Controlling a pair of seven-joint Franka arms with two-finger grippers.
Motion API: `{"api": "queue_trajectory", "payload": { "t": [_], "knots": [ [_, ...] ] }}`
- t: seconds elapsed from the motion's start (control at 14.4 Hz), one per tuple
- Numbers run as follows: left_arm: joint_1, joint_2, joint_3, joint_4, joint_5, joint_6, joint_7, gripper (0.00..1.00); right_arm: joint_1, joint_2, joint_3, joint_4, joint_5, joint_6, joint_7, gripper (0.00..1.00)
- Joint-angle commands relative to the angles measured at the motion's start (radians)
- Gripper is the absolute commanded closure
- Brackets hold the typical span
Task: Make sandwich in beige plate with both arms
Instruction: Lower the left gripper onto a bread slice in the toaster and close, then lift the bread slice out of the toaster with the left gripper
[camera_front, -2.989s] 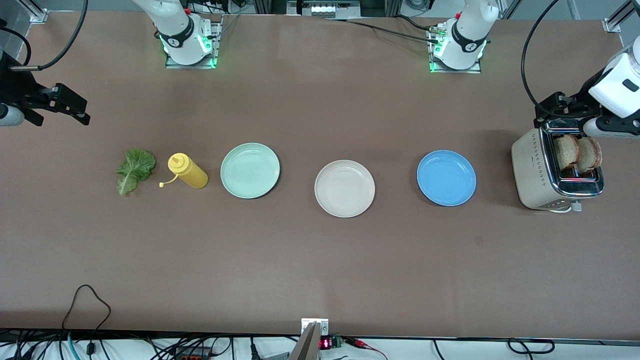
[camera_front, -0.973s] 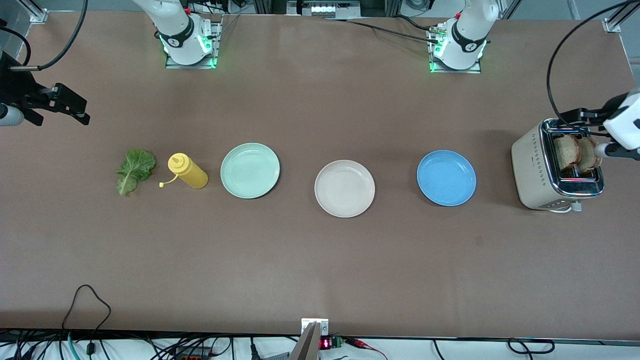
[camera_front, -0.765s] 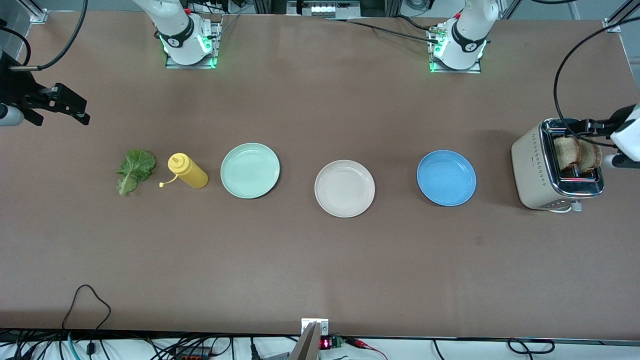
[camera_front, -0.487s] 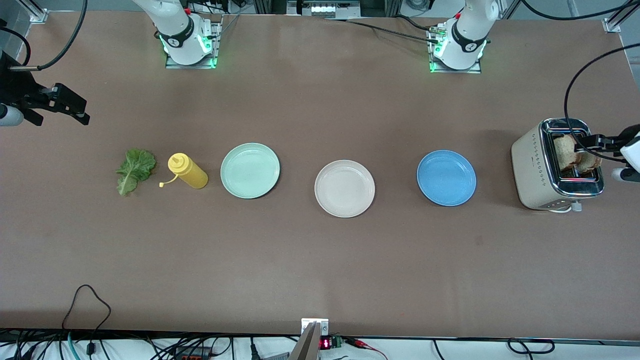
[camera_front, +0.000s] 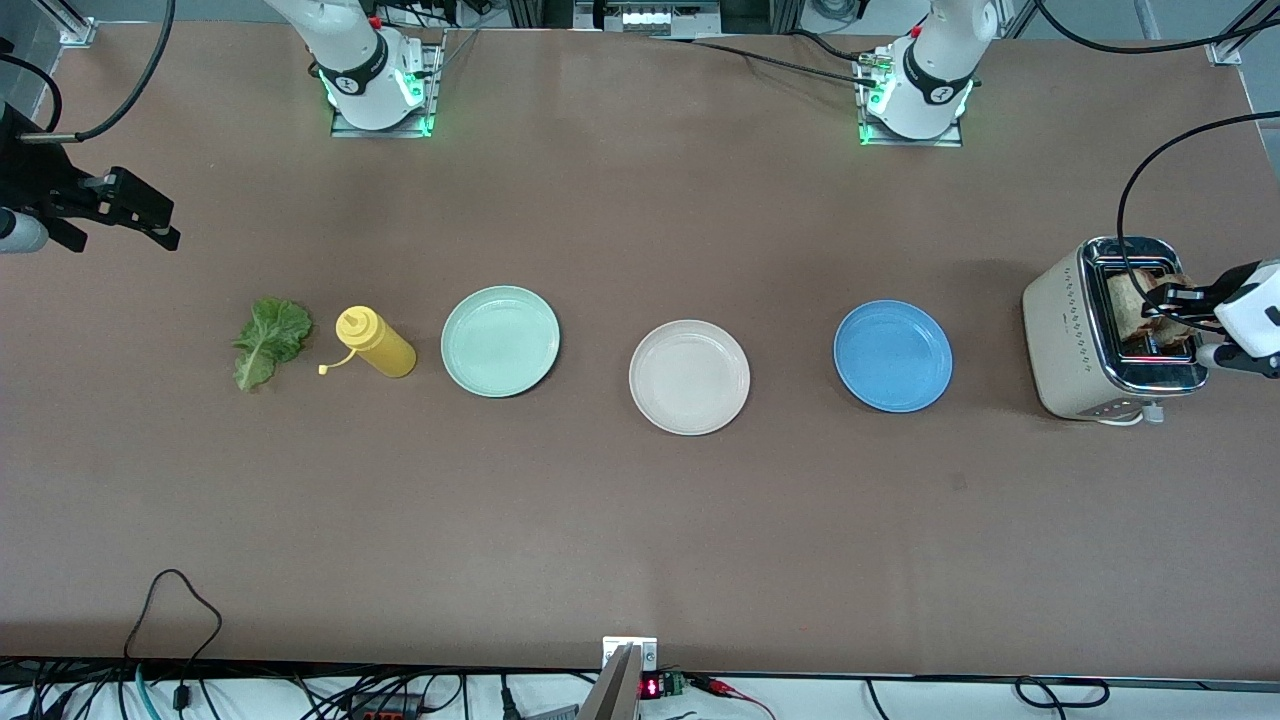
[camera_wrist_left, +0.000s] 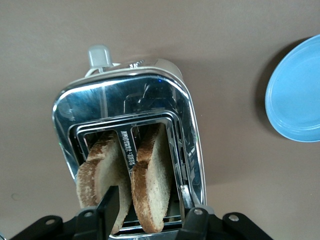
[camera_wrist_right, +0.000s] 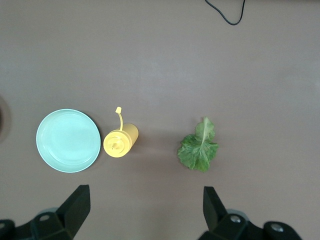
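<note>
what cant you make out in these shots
- Left gripper, left wrist view: fingers straddle one toast slice in the toaster; contact unclear, picture edge cuts them.
- Same slice, front view: partly covered by that gripper.
- Right gripper, right wrist view: open over bare table; front view's edge cuts its arm.
- Toaster slots: depth hidden by toast.
</note>
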Motion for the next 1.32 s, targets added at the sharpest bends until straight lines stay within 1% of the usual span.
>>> {"api": "queue_trajectory", "payload": {
  "t": [0.0,0.35,0.49,0.7,0.76,0.83,0.9,0.97,1.18,1.25],
  "knots": [
    [0.018,-0.026,-0.006,-0.065,0.018,0.042,0.022,0.43,-0.015,-0.002,0.013,0.012,0.006,-0.015,-0.001,0.00],
    [0.034,-0.029,-0.008,-0.082,0.018,0.044,0.035,0.43,-0.016,-0.002,0.013,0.011,0.023,-0.016,-0.001,0.00],
    [0.041,-0.029,-0.011,-0.099,0.018,0.057,0.035,0.45,-0.016,-0.002,0.013,0.011,0.023,-0.016,-0.001,0.00],
    [0.056,-0.026,-0.009,-0.125,0.016,0.067,0.062,0.52,-0.016,-0.002,0.013,0.012,0.023,-0.016,-0.001,0.00],
    [0.063,-0.027,-0.012,-0.126,0.018,0.065,0.065,0.60,-0.016,-0.002,0.013,0.012,0.023,-0.016,-0.001,0.00],
    [0.063,-0.029,-0.016,-0.125,0.018,0.061,0.071,0.79,-0.016,-0.002,0.013,0.012,0.023,-0.016,-0.001,0.00],
    [0.063,-0.030,-0.016,-0.125,0.018,0.057,0.092,0.87,-0.016,-0.002,0.013,0.011,0.023,-0.018,-0.001,0.00],
    [0.063,-0.029,-0.016,-0.122,0.016,0.057,0.121,0.91,-0.016,-0.002,0.013,0.011,0.023,-0.018,-0.001,0.00],
    [0.061,-0.029,-0.016,-0.111,0.016,0.042,0.129,0.95,-0.016,-0.002,0.013,0.011,0.023,-0.018,-0.001,0.00],
    [0.061,-0.029,-0.017,-0.091,0.016,0.019,0.129,0.95,-0.016,-0.002,0.013,0.011,0.023,-0.018,-0.001,0.00]
  ]
}}
